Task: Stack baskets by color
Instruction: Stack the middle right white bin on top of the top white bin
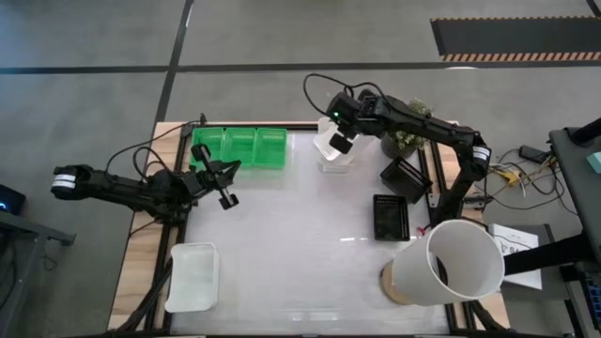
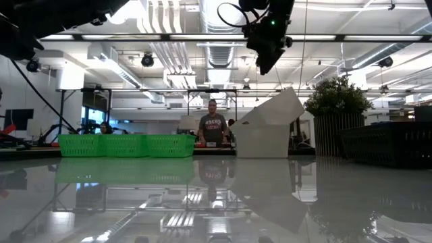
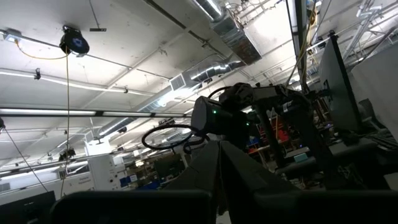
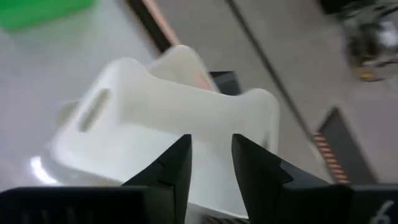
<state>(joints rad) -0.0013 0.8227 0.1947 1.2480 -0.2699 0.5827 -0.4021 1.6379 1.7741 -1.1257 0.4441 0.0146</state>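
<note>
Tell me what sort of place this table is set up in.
Probably a large open lab or industrial workshop: exposed ducts and pipes under a high ceiling, workbenches with equipment behind the table, and a person standing beyond it.

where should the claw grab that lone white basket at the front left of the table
Take the white basket by one long side wall at its rim, coming straight down from above. It lies upright with its mouth open, apart from everything else, so a thin wall fits between the fingers. The left claw is nearer.

Right gripper (image 4: 210,163) parted, arm extended; left gripper (image 1: 225,184) closed.
</note>
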